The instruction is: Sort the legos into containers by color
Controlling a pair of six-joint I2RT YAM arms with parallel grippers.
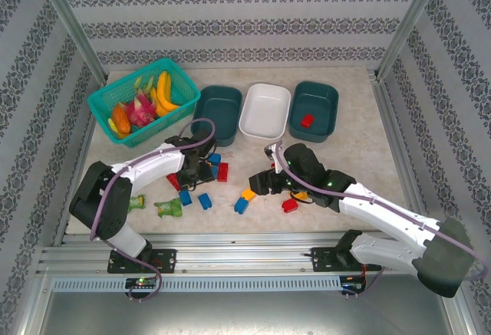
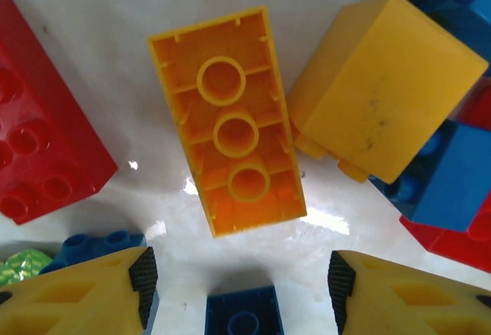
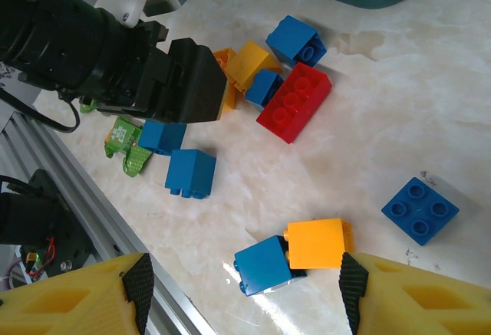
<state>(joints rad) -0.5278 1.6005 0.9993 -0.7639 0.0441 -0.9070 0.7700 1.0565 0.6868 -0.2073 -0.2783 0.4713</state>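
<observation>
The left jaws stand spread before an upside-down yellow brick (image 2: 238, 132) on the bench (image 2: 153, 13); they should centre on its long sides, clear of the red brick (image 2: 38, 159) beside it. The right jaws, spread too, frame a blue brick (image 3: 265, 266) touching an orange brick (image 3: 318, 243). The top view adds the far containers (image 1: 265, 113), one teal tub (image 1: 326, 93) holding a red lego (image 1: 307, 120)
</observation>
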